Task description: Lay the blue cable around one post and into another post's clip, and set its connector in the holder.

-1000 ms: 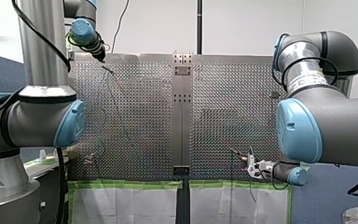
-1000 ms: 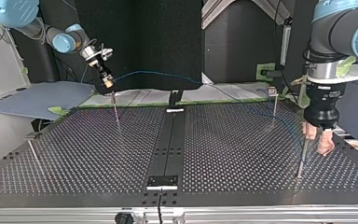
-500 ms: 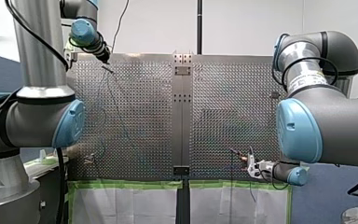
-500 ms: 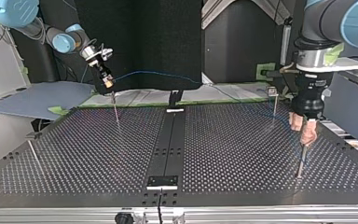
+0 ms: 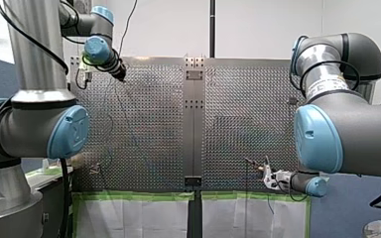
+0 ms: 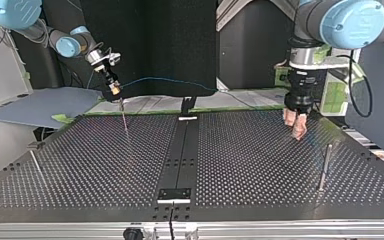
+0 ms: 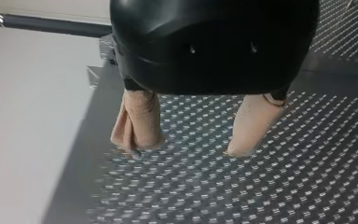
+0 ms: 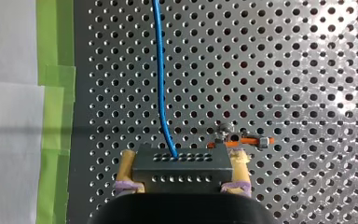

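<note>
In the right wrist view my right gripper is shut on a black connector block, and the blue cable runs from the block straight ahead over the perforated plate. The top view shows this gripper at the far left, above a thin post, with the cable arching away towards the view's right. My left gripper hangs open at that view's far right, beyond and left of another upright post. Its beige fingers hold nothing.
A small orange-tipped clip stands on the plate just beside the connector. A third post stands near the top view's left edge. Green tape edges the perforated table. A dark centre strip carries small plates.
My left gripper has lifted away from the post at the top view's right and moved back and to the left, still open. My right gripper has stayed put with the connector.
</note>
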